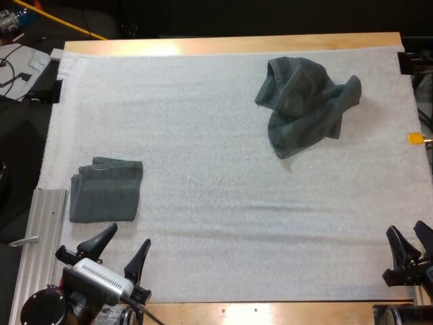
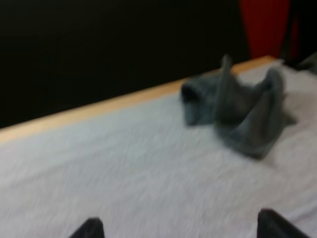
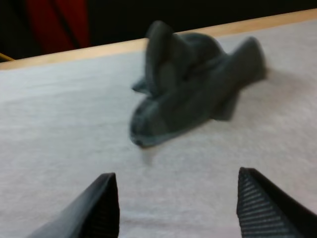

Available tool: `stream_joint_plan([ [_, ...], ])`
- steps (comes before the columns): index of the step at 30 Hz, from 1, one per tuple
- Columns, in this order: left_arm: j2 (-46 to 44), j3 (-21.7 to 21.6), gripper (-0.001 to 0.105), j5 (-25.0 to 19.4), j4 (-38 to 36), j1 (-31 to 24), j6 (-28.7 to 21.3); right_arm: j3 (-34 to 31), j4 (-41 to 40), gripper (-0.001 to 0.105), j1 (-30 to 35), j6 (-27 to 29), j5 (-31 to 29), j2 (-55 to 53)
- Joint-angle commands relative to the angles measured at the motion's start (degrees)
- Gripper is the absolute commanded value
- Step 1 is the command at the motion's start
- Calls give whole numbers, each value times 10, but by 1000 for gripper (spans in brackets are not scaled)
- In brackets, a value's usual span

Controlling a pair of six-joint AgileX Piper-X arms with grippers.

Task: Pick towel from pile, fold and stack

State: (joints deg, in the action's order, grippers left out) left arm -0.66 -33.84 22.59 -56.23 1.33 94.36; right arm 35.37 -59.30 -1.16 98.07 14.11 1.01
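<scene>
1. Judged as the pick-up step: reach for the crumpled towel (image 1: 306, 105), lying at the far right of the mat (image 1: 203, 135), well apart from both grippers.
2. Bring in the right gripper (image 1: 408, 230), spread wide and holding nothing, over a raised ridge of cloth.
3. Pinch near a corner, taking one layer only, not a bunch.
4. Use the left gripper (image 1: 128, 237), likewise spread and empty, for a second corner.
5. Lift slowly, letting the cloth hang free.
6. Count two towels: one crumpled, one folded towel (image 1: 107, 191) just ahead of the left gripper; two grippers.
</scene>
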Motion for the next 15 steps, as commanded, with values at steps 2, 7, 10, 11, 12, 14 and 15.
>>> stream_joint_plan([
  [2,15,-26,61,22,25,33,9,38,5,52,0,4,59,34],
  [7,63,-48,61,52,44,71,13,72,4,53,0,5,97,82],
  [10,90,-60,61,61,52,94,16,87,11,53,-1,4,111,111],
  [11,100,-64,61,63,55,102,15,91,11,53,0,2,114,122],
  [12,108,-67,61,64,57,109,14,94,18,54,0,0,117,131],
  [14,128,-73,61,64,61,121,15,100,30,54,1,-6,122,151],
  [15,137,-76,61,64,62,127,16,101,39,54,1,-9,126,163],
])
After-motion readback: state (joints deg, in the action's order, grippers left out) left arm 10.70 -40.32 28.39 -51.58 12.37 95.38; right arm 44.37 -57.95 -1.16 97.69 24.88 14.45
